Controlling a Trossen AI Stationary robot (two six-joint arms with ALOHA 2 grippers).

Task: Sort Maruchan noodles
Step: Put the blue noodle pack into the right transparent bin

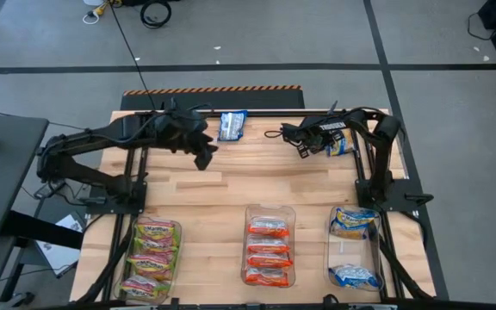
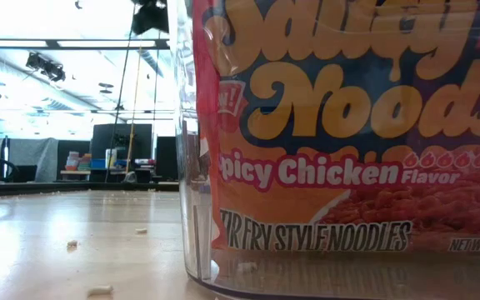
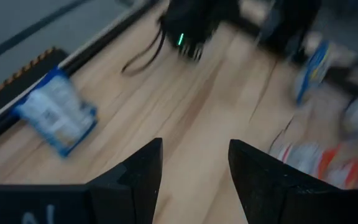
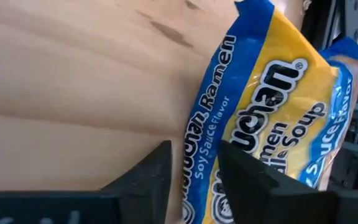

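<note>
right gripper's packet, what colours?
Blue and yellow packet at the right gripper; clearest in the right wrist view.

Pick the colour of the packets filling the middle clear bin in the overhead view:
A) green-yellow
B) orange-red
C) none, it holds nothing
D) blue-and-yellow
B: the middle bin holds a stack of orange-red packets, while green-yellow packets fill the bin on the left arm's side.

three clear bins (image 1: 269, 211) stand along the wooden table's (image 1: 257, 176) near edge, crumbs (image 2: 73, 244) scattered.
</note>
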